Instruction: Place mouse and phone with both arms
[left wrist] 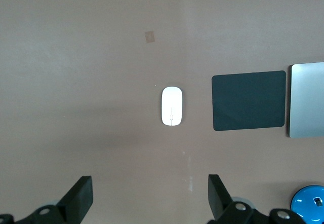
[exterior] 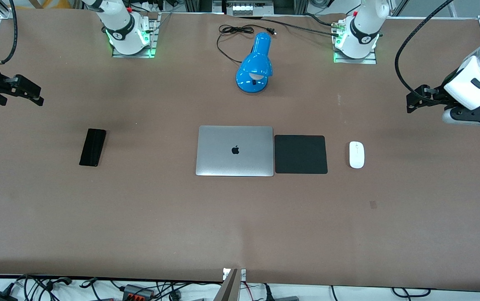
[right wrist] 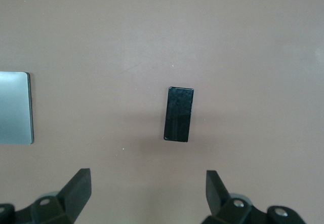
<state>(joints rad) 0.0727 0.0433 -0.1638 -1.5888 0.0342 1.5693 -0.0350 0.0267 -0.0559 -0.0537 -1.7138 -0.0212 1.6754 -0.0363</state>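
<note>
Two arms: I have both up in the air at the ends of the brown counter (exterior: 240,225), neither touching anything.
Left end effector (left wrist: 148,198): fingers spread wide and empty, over bare counter toward the left arm's end, with the mouse in sight between them in the left wrist view.
Right end effector (right wrist: 147,196): fingers likewise spread wide, holding nothing, over bare counter at the right arm's end, looking down on the phone.
Mouse: small white glossy oval mouse (exterior: 356,154) lies flat on the counter, just beside the black square pad (exterior: 300,154) on the left arm's side, apart from it.
Phone: slim black rectangular phone (exterior: 92,147) lies flat, slightly skewed, well apart from the closed silver laptop (exterior: 235,151), toward the right arm's end.
Other items: blue desk lamp (exterior: 255,66) with a loose black cord (exterior: 231,35), farther from the front camera than the laptop.
Step, as I judge it: nothing picked up yet; each arm needs to come down on its own item.
Risk, mouse: glossy rounded shell; I expect it could squirt out if my fingers close off-centre or too high.
Risk, phone: thin and flat; fingertips may hit the counter or skid over its face, and its skew could twist it unless I match the wrist angle.
Risk, placing: sweeping the mouse in low could catch the pad's edge or bump the laptop.
</note>
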